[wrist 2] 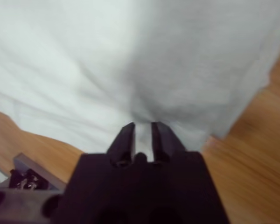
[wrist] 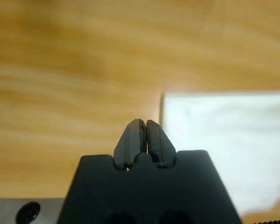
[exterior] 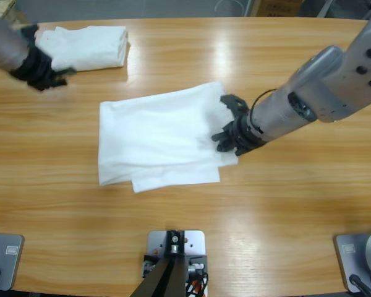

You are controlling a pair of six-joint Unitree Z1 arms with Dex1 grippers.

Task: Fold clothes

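mid-fold: the right gripper (exterior: 230, 133) is open at the t-shirt's right edge. the left gripper (exterior: 46, 71), jaws closed on nothing, hovers beside the folded stack (exterior: 89, 44), up-left of the t-shirt.

A folded T-shirt (exterior: 89, 46) lies behind the spread T-shirt (exterior: 157, 136).

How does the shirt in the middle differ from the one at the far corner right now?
The middle T-shirt lies spread wide and only partly folded, its edges uneven; the corner T-shirt is a small, thick, tidy bundle. The right claw is open at the middle T-shirt's edge; the left claw, shut, holds nothing beside the corner T-shirt. Both are plain white.
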